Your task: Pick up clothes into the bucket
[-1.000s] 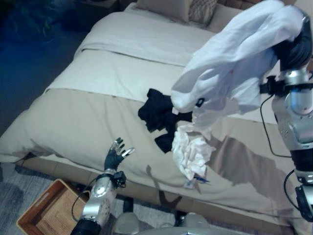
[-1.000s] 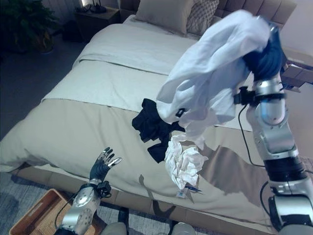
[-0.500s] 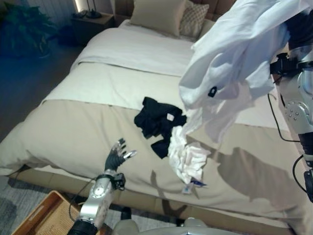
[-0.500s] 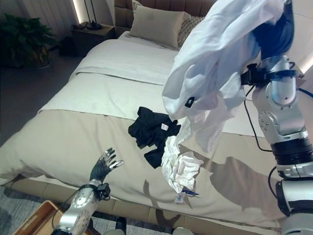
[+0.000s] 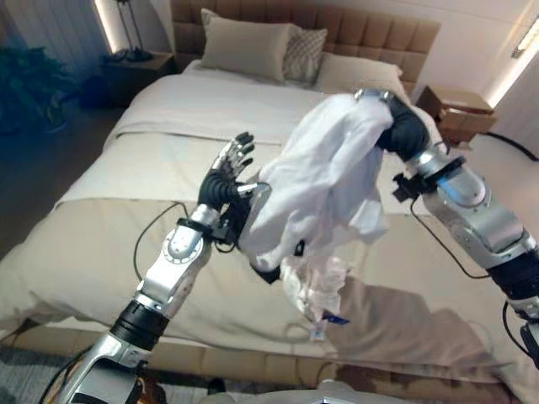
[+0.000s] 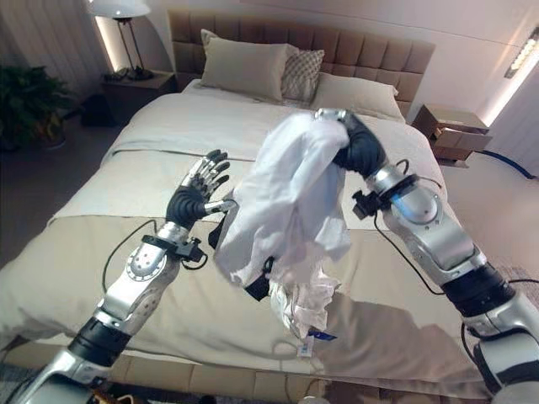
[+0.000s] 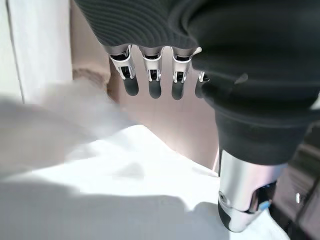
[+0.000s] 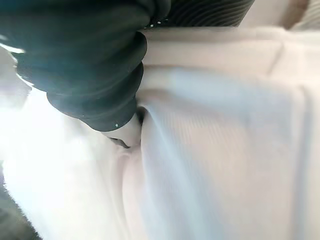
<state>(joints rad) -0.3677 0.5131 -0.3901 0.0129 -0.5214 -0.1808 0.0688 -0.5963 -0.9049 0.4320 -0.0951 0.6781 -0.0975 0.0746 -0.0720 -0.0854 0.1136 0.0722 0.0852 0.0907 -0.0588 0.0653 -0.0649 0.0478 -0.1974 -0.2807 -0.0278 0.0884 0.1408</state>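
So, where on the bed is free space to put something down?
Free: the bed between the pillows and the left hand. Crowded: the middle, where the right hand holds a white shirt above more clothes.

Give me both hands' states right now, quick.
Left hand: open, fingers straight, raised beside the white shirt, holding nothing.
Right hand: shut on the white shirt, holding it up above the bed.

Three garments — two white (image 6: 290,189) (image 6: 305,295), one black (image 6: 257,288) — three pillows (image 6: 244,66).
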